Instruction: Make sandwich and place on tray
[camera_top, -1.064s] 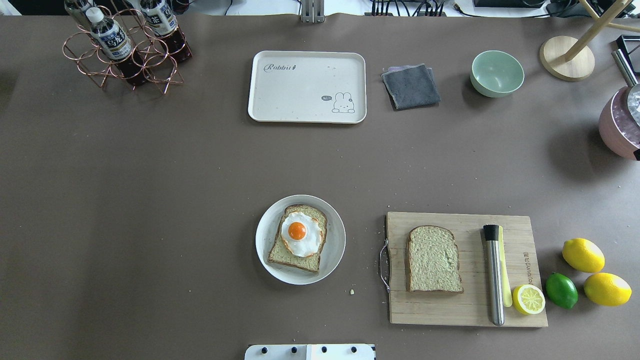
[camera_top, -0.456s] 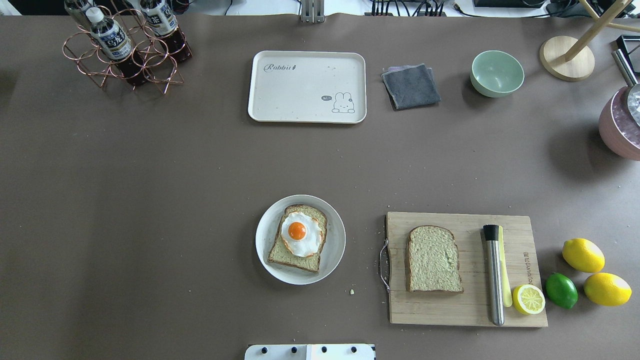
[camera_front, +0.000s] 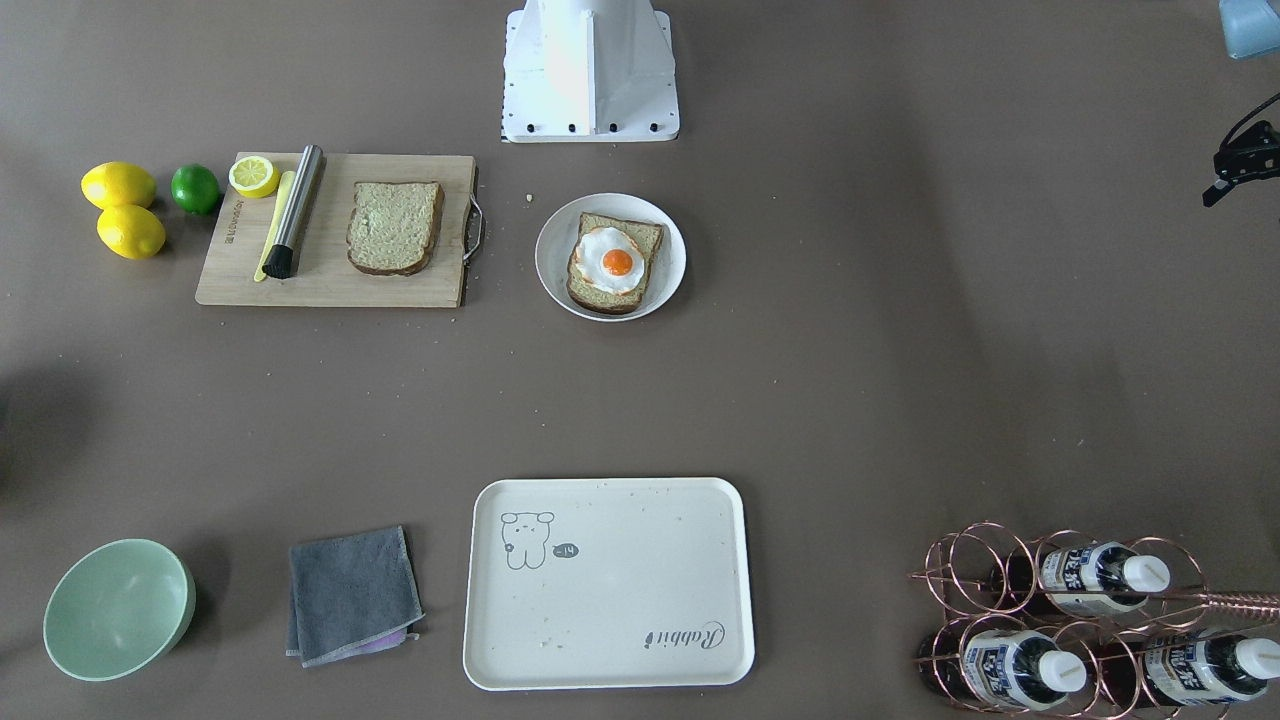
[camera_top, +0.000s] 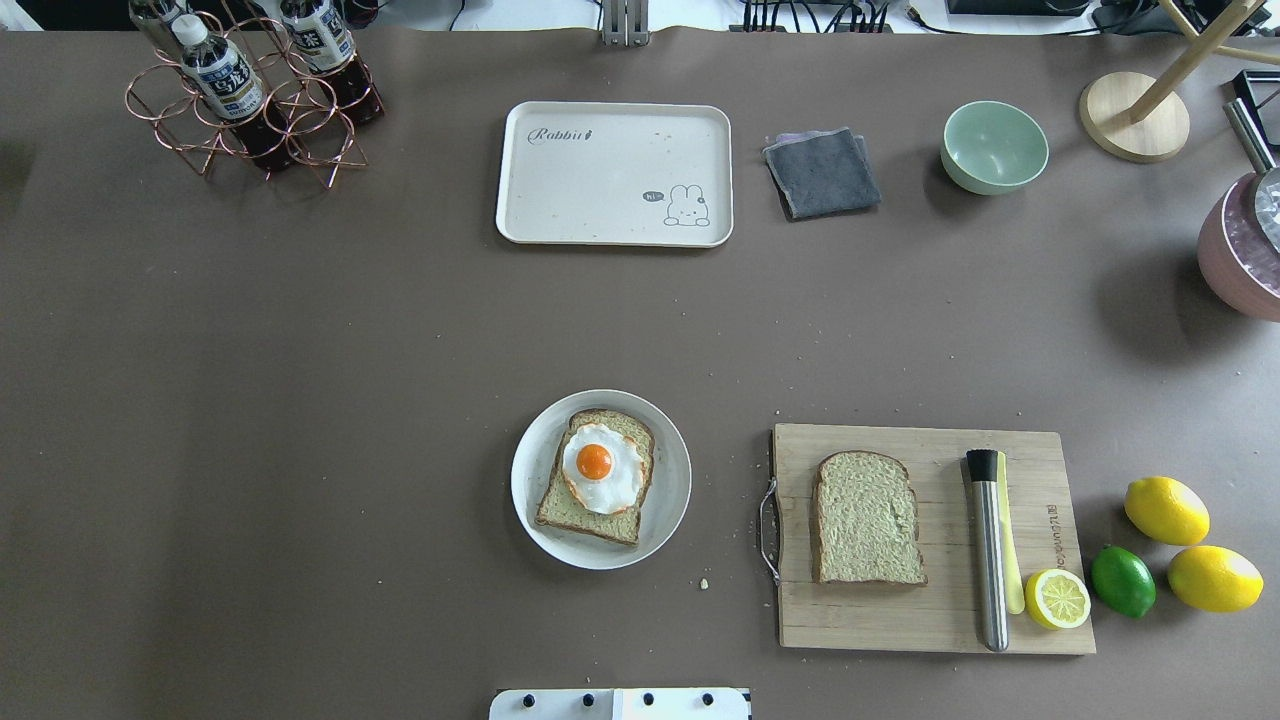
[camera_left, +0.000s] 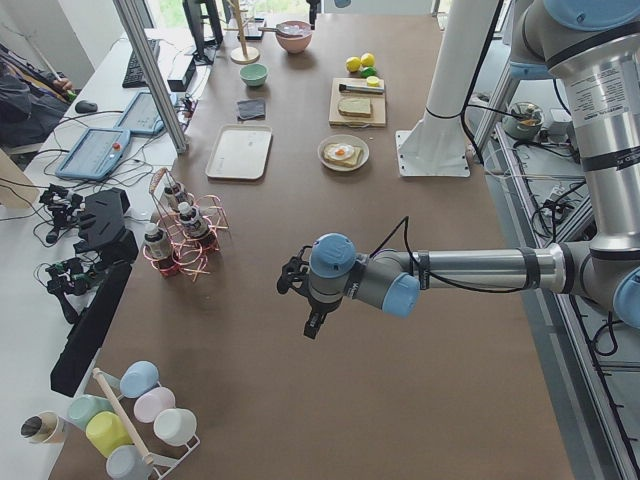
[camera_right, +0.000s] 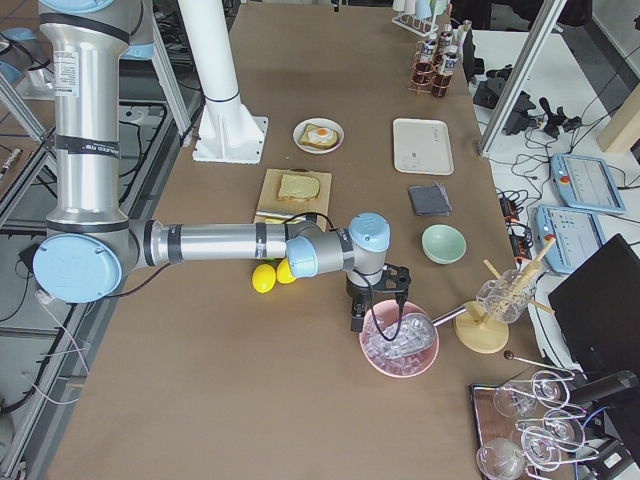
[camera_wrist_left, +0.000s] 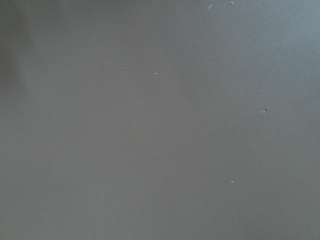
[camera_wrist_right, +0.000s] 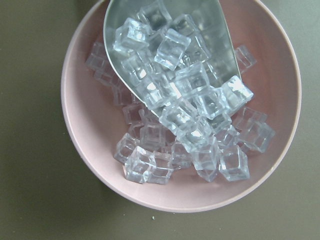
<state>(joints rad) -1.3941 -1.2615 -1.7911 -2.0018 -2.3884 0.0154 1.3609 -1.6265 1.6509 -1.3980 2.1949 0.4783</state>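
Observation:
The sandwich is in parts. One bread slice topped with a fried egg lies on a round white plate. A second slice rests on the wooden cutting board. The cream tray sits bare at the table's far side. My left gripper hangs over bare table far to my left, and I cannot tell whether it is open or shut. My right gripper hovers above a pink bowl of ice cubes; its fingers are hidden in its wrist view.
A steel tool, half a lemon, two lemons and a lime lie on or beside the board. A grey cloth, a green bowl and a copper bottle rack line the far edge.
A dark part at the right edge beside the pink bowl has left the overhead view. Bread, egg, plate and tray have not moved.

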